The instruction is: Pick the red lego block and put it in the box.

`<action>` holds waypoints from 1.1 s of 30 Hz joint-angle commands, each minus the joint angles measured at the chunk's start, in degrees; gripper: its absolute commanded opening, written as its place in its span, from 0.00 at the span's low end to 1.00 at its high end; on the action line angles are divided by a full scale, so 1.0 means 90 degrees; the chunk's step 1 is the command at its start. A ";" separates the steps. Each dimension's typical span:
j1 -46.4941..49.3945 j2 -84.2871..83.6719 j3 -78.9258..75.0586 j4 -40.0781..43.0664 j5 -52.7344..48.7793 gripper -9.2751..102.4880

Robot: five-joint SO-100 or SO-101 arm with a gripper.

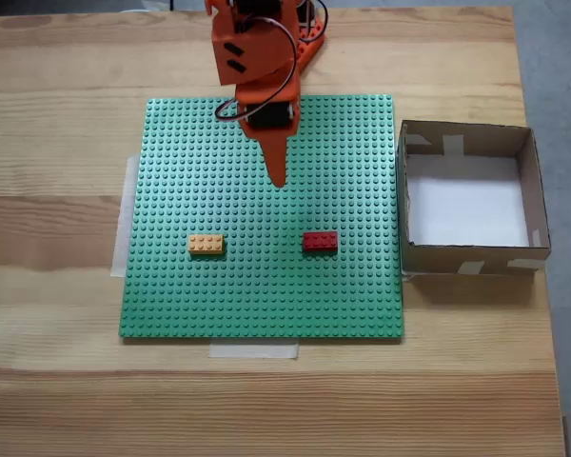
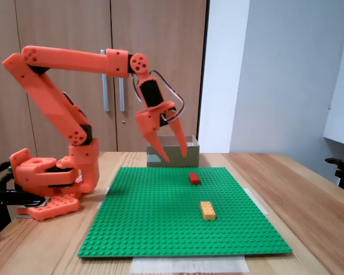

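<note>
The red lego block (image 1: 320, 242) lies flat on the green baseplate (image 1: 171, 286); in a fixed view from the side it shows as the red lego block (image 2: 194, 179) on the baseplate's far half. My orange gripper (image 1: 278, 179) hangs above the plate, up and left of the block in a fixed view from above, and touches nothing. From the side the gripper (image 2: 175, 158) stands open, its two fingers spread and pointing down, nothing between them. The box (image 1: 471, 198), brown cardboard with a white floor, stands right of the plate and holds nothing; behind the gripper its wall shows as the box (image 2: 190, 150).
An orange-yellow brick (image 1: 206, 245) lies left of the red one on the plate, seen from the side as the orange-yellow brick (image 2: 207, 210). The arm's base (image 2: 46, 177) sits on the wooden table (image 1: 57, 381). Pale tape (image 1: 254, 350) holds the plate's edges.
</note>
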State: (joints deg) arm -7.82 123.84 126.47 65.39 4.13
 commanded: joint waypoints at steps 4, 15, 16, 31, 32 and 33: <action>-0.0137 -0.0850 -0.1182 0.0312 0.0010 0.23; -0.0420 -0.2158 -0.2334 0.0596 -0.0029 0.23; -0.0430 -0.2236 -0.2432 0.0635 -0.0029 0.23; -0.0508 -0.3311 -0.3369 0.1367 0.0029 0.32; -0.0508 -0.3398 -0.3408 0.1377 0.0029 0.32; -0.0508 -0.3486 -0.3437 0.1357 0.0049 0.32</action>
State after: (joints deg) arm -12.04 93.16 98.17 77.43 4.04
